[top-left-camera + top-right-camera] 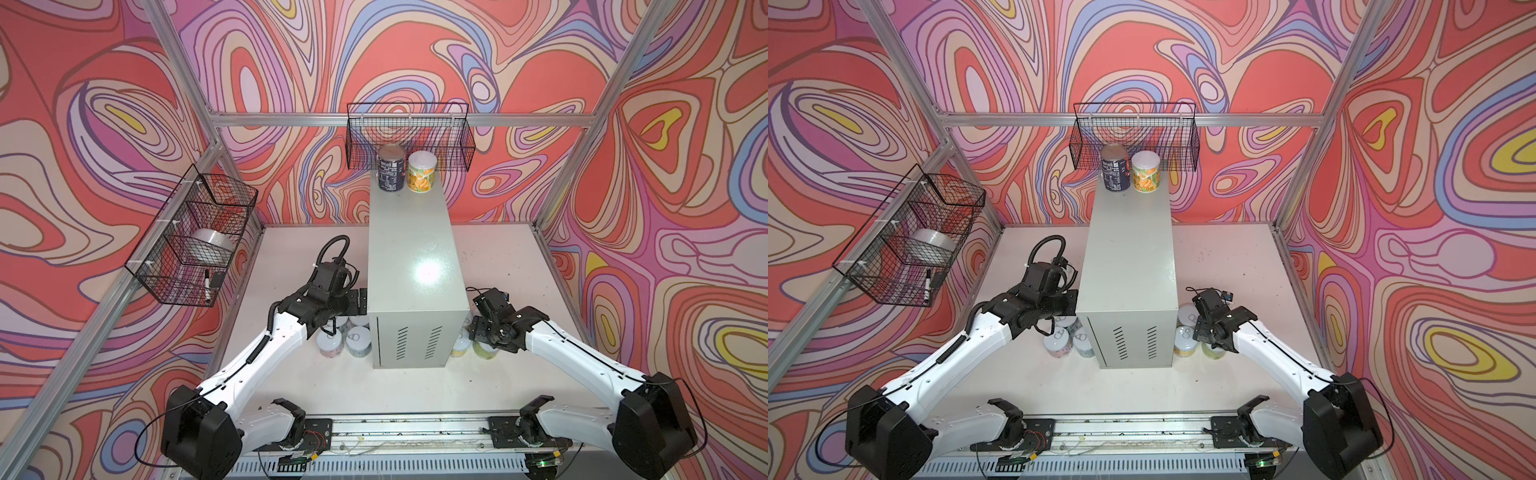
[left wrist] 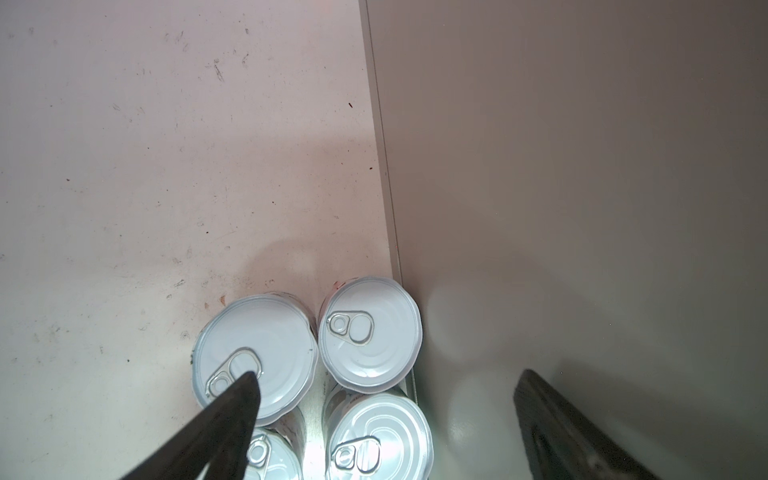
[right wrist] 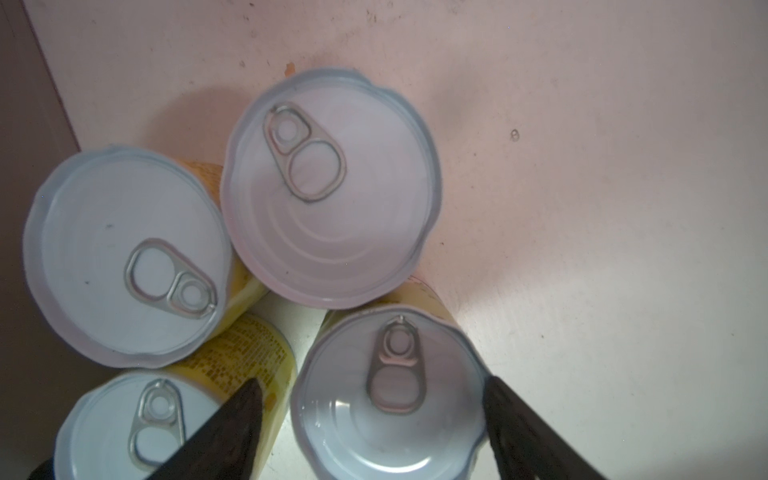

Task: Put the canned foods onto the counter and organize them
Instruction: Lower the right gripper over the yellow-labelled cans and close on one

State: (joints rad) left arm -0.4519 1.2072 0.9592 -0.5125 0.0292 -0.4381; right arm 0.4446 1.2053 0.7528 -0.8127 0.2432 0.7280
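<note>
The counter (image 1: 411,257) is a tall grey cabinet in mid-table. At its far end stand two canned foods, a dark navy tin (image 1: 390,168) and an orange-labelled tin (image 1: 422,171). Several tins (image 2: 370,332) cluster on the table against its left side. My left gripper (image 2: 386,386) hangs open above them, with one finger over a lid (image 2: 255,357) and the other in front of the cabinet wall. To the right of the counter sit several yellow-labelled tins (image 3: 124,253). My right gripper (image 3: 374,395) is open, its fingers on either side of one tin (image 3: 390,399).
A black wire basket (image 1: 195,237) on the left wall holds a silver tape roll (image 1: 212,245) and a marker (image 1: 206,284). Another wire basket (image 1: 409,135) hangs on the back wall just behind the counter's far end. Aluminium frame posts border the white tabletop (image 1: 291,266).
</note>
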